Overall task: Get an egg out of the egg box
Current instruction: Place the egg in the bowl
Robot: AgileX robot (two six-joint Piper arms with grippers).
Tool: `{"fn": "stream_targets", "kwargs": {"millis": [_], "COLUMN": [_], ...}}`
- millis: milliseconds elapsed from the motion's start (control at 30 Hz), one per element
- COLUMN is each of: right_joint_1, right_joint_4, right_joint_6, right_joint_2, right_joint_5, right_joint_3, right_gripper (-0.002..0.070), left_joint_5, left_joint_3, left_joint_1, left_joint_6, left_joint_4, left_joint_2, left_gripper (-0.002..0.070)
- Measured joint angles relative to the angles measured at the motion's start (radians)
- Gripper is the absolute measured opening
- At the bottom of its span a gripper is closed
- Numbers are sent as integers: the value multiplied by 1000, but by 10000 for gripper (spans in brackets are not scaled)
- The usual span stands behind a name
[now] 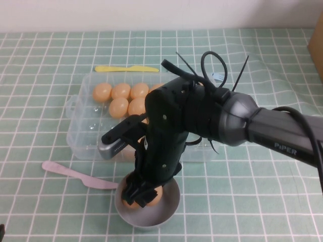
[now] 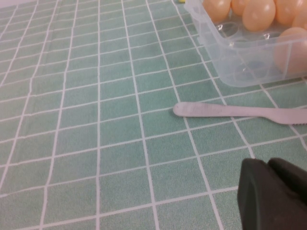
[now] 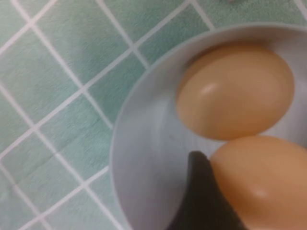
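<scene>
The egg box (image 1: 81, 137) is a clear plastic tray in the middle of the table with several tan eggs (image 1: 119, 107) at its far left. My right gripper (image 1: 143, 195) reaches down into a round grey bowl (image 1: 171, 207) in front of the box. It is shut on the egg (image 3: 268, 187), with one dark finger (image 3: 201, 201) pressed against the shell. A second egg (image 3: 235, 91) lies in the bowl beside it. My left gripper (image 2: 276, 191) hovers well above the cloth left of the bowl, shut and empty; the egg box's corner (image 2: 249, 62) shows ahead of it.
A pink plastic knife (image 1: 75, 174) lies on the green checked cloth between the box and the bowl's left side. A yellow knife (image 1: 126, 68) lies behind the box. A brown cardboard edge (image 1: 318, 45) stands at the far right.
</scene>
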Motion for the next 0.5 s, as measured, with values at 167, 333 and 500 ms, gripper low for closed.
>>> {"fn": "stream_targets", "kwargs": {"millis": [167, 333, 500], "right_joint_1": [0, 0, 0], "right_joint_4": [-21, -50, -52], "right_joint_6": [0, 0, 2], "right_joint_2": [5, 5, 5], "right_joint_5": [-24, -26, -28], "right_joint_3": [2, 2, 2], "right_gripper": [386, 386, 410], "left_joint_5": [0, 0, 0], "left_joint_3": [0, 0, 0], "left_joint_1": [0, 0, 0], "left_joint_6": [0, 0, 0], "left_joint_4": [0, 0, 0], "left_joint_2": [0, 0, 0], "left_gripper": [-5, -5, -5]}}
